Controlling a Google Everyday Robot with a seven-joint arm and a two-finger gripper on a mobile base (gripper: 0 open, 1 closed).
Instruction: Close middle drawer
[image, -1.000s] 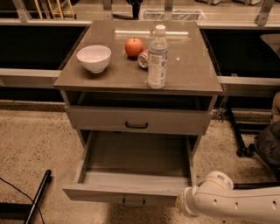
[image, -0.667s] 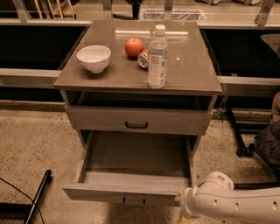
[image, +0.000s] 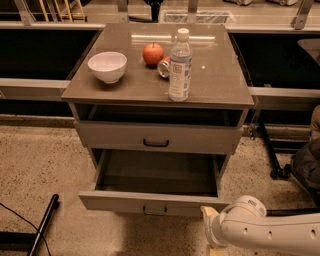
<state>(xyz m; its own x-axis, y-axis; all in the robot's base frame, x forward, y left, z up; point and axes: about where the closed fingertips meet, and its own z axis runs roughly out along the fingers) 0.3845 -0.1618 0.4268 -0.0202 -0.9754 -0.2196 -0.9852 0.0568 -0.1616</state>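
Observation:
The middle drawer (image: 150, 202) is pulled out of the grey-beige cabinet, and its pale bare inside (image: 157, 172) shows. Its low flat front has a small dark handle (image: 155, 210) at the centre. My gripper (image: 209, 216) is at the bottom right, at the end of the white arm (image: 260, 231). It sits against the right end of the drawer's front. The taller-fronted top drawer (image: 156, 137) above stands slightly out. The lowest drawer is hidden under the open one.
On the cabinet top (image: 220, 85) stand a white bowl (image: 107, 66), a red apple (image: 153, 53), a small can (image: 164, 67) and a water bottle (image: 180, 66). A dark pole (image: 44, 225) lies on the speckled floor at the left. A chair base (image: 280, 172) stands at the right.
The middle drawer has slid some way back into the cabinet. My gripper has opened wider.

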